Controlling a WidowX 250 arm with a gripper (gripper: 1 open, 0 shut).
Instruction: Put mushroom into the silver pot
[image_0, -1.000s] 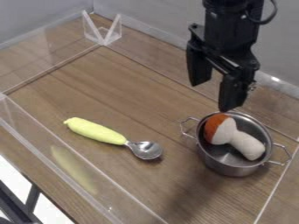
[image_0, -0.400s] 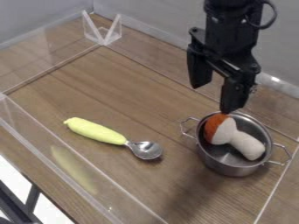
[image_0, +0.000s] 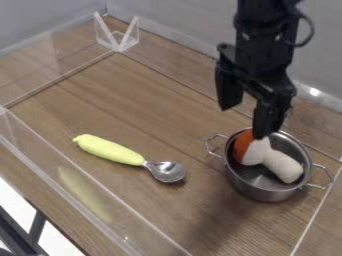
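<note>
The mushroom (image_0: 269, 160), with an orange-brown cap and a thick cream stem, lies on its side inside the silver pot (image_0: 254, 184) at the right front of the table. The pot is round and shiny, with thin loop handles on its sides. My black gripper (image_0: 249, 108) hangs pointing down just above the pot's back rim, open, with nothing between its fingers. One finger tip reaches close to the mushroom's cap.
A spoon (image_0: 128, 157) with a yellow handle and silver bowl lies left of the pot on the wooden tabletop. Clear plastic walls (image_0: 54, 120) fence the work area. A small clear stand (image_0: 118, 36) sits at the back left.
The gripper has sunk a little toward the pot. The mushroom, pot and spoon have not moved.
</note>
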